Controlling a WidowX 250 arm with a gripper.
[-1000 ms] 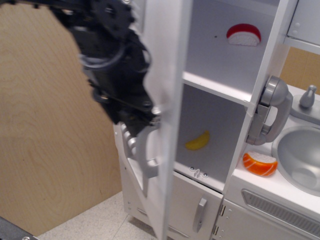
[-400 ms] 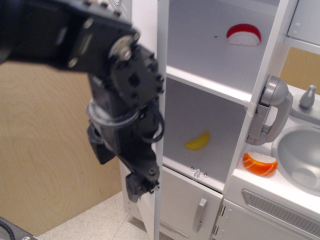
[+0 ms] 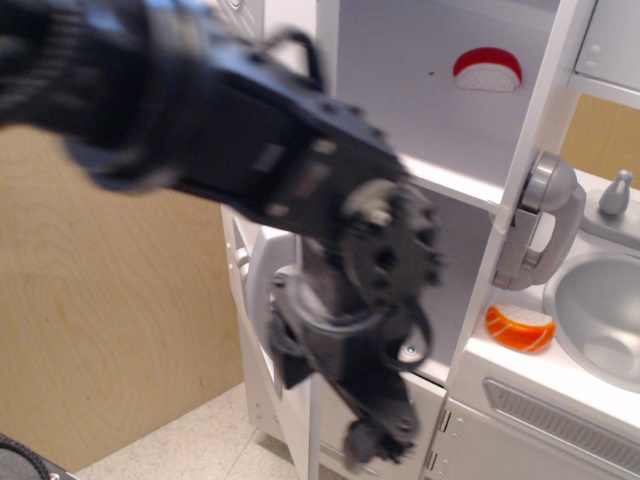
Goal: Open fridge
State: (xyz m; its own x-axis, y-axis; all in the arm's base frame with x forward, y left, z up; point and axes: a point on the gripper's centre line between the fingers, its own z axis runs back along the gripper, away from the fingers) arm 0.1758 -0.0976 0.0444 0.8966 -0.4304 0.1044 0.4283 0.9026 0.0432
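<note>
We have just the one camera here, and the black arm (image 3: 290,170) fills the middle of it, smeared by motion blur. It reaches in from the upper left and bends down to the gripper (image 3: 378,445) low in the frame. That tip is too blurred and dark for us to read; we cannot tell whether its fingers are apart or together, and nothing shows held in it.

Right behind and above the gripper stands the fridge (image 3: 440,120), its white compartment open to us. Up and to the right of the gripper, on the floor of the top compartment, sits a red-and-white sushi piece (image 3: 487,69). A white shelf (image 3: 455,182) runs below it, partly hidden by the arm. To the left of the gripper we see the door (image 3: 262,290) at a slant, swung out, mostly behind the arm.

Right of the gripper and higher, a grey handle (image 3: 540,225) hangs on the fridge's side post. Further right, an orange-and-white sushi piece (image 3: 519,326) rests on the surface (image 3: 530,365) just beside the sink (image 3: 600,315), with a small faucet (image 3: 614,194) above it. Far left, behind the arm, is a plywood wall (image 3: 110,330).
</note>
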